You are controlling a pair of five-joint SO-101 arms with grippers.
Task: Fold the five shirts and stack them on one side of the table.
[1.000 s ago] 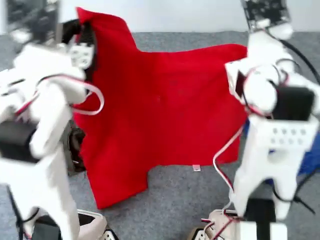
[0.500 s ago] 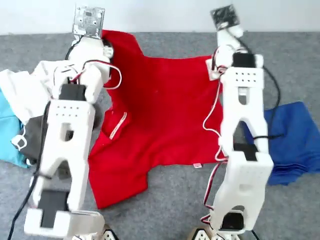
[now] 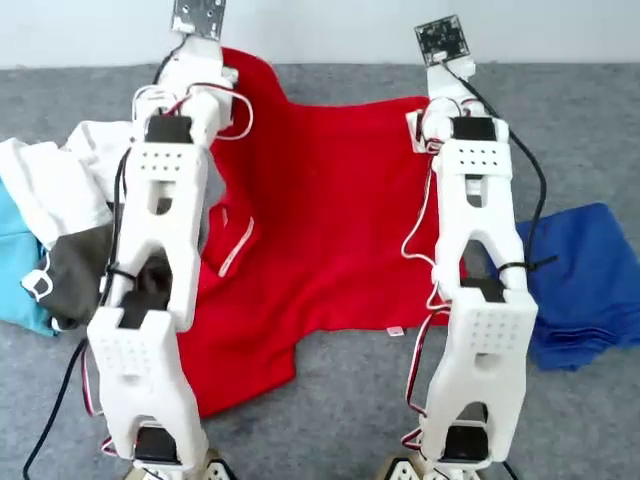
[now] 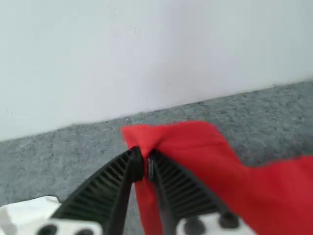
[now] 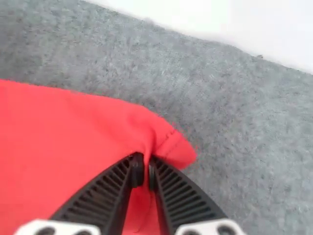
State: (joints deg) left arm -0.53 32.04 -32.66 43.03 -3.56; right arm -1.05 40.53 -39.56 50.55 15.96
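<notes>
Pinching a far corner of the red shirt (image 4: 195, 147), my left gripper (image 4: 142, 161) stood closed down to a thin slit, with cloth caught between its ribbed fingers (image 4: 112, 181). My right gripper (image 5: 142, 169) was in the same condition. It was shut to a sliver on the opposite far corner, with the hemmed edge bunched just beyond the tips. Both holds lay at the back edge of the table (image 3: 350, 400), close under the white wall (image 4: 146, 49).

I judged the paired grip to be deliberate. With one corner in each gripper, the far edge could be lifted evenly and brought toward the near side as one fold, without the cloth skewing. The rest of the shirt lay spread flat in the middle of the table between my two arms, one sleeve trailing toward the near left.

A folded blue shirt (image 3: 585, 290) lay on the right side of the table, which I took for the start of the stack. A loose heap of white (image 3: 50, 180), light blue (image 3: 15, 260) and grey (image 3: 75, 270) garments sat on the left, unfolded and presumably awaiting their turn.

Limits of inspection:
- From above, my arms covered two long strips of the red shirt, and the wrist cameras hid both grips.
- I could not tell how many layers each gripper held.
- The heap on the left ran off the view's edge, so its garments could not be counted.
- The blue shirt was partly behind my right arm.
</notes>
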